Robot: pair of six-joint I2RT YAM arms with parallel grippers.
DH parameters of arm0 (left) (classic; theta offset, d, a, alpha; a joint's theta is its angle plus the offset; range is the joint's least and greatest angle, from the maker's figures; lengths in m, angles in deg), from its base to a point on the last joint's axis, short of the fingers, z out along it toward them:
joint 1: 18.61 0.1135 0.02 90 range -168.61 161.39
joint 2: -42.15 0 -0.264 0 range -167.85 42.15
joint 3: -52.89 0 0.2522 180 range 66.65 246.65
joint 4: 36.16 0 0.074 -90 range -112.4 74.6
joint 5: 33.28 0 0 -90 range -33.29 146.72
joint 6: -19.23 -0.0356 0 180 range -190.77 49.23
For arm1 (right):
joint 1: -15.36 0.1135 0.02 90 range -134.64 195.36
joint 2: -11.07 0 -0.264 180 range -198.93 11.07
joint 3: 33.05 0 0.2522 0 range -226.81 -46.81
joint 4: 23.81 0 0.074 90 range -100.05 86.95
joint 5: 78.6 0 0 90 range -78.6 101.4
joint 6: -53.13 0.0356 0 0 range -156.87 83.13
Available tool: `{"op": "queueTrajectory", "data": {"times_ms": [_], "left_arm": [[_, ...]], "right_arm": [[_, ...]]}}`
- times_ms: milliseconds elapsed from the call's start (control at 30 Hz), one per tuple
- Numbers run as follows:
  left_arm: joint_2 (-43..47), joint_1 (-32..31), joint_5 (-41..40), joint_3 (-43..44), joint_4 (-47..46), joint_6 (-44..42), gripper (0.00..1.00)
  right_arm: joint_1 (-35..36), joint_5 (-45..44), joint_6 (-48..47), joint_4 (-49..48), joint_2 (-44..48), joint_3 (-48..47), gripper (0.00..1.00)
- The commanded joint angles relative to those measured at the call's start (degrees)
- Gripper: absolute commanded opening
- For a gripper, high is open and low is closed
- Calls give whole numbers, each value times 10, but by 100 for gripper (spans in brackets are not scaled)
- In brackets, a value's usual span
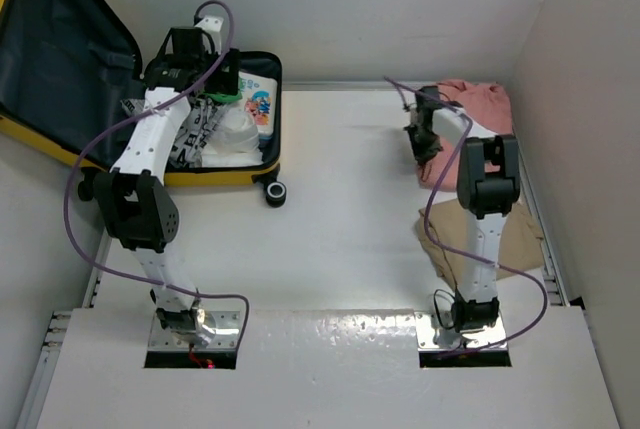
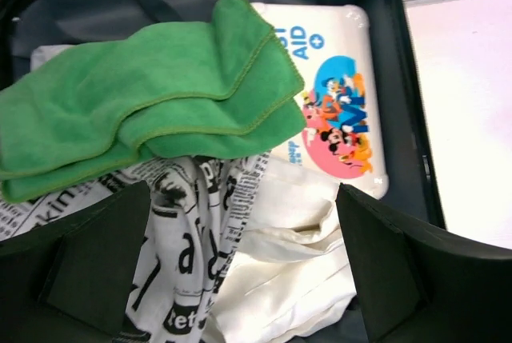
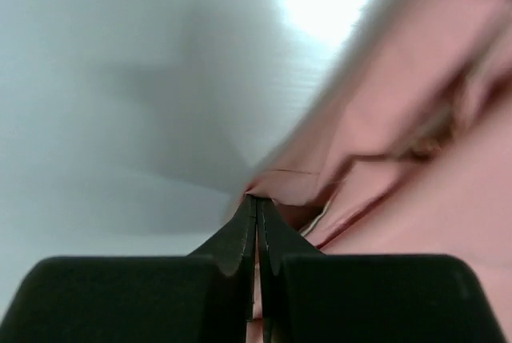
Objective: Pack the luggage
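Observation:
The yellow suitcase [image 1: 215, 177] lies open at the far left, its grey-lined lid [image 1: 55, 54] up. Inside lie a green towel [image 2: 152, 99], a newspaper-print cloth [image 2: 180, 263], a cream cloth [image 2: 296, 255] and a white-and-blue tin box [image 2: 340, 119]. My left gripper [image 2: 240, 279] hovers open and empty just above these. My right gripper [image 3: 258, 203] is shut on an edge of a pink cloth [image 3: 400, 143] at the far right of the table [image 1: 340, 219]; the cloth also shows in the top view [image 1: 478, 104].
A tan cloth [image 1: 510, 244] lies on the table beside the right arm's base. The suitcase's black wheel [image 1: 276, 194] sticks out at its near right corner. Walls close in the table on the left, back and right.

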Motion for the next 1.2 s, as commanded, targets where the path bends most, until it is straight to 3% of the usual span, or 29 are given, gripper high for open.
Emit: {"op": "queueTrajectory", "data": {"times_ms": [0,267,400,433,467,500,533,567,667,700,733,767,833,1000,1167], "left_arm": [[-3,10,68,16,-10,28,100],[-73,-33,229,92,-10,-1,98],[-133,-65,333,166,-10,-16,99],[-148,-73,356,184,-3,-16,99],[-182,-82,375,202,-3,-16,99],[-201,-102,402,236,-3,-8,99],[-220,-112,417,253,-3,-1,99],[-259,-121,429,269,-3,19,99],[-312,-153,472,302,-13,85,99],[-337,-164,491,302,-19,102,99],[-347,-170,491,302,-24,117,99],[-356,-176,491,293,-32,142,99],[-369,-183,479,269,-37,164,99],[-377,-193,367,237,-37,188,99],[-377,-198,243,231,-13,176,99]], "right_arm": [[85,109,-129,109,23,-5,0],[119,126,-435,103,215,258,0],[79,99,-494,111,275,304,0],[66,99,-513,109,303,312,3],[53,96,-517,83,316,336,15],[47,92,-499,69,326,341,26],[32,92,-482,59,353,344,49],[29,89,-400,48,357,333,60],[-7,135,-304,101,347,255,71],[-18,150,-193,136,333,191,71],[-33,191,-157,165,325,173,71],[-68,204,-62,189,305,136,73],[-98,236,16,216,292,126,73],[-174,196,117,184,278,172,74],[-201,210,144,177,226,171,74]]}}
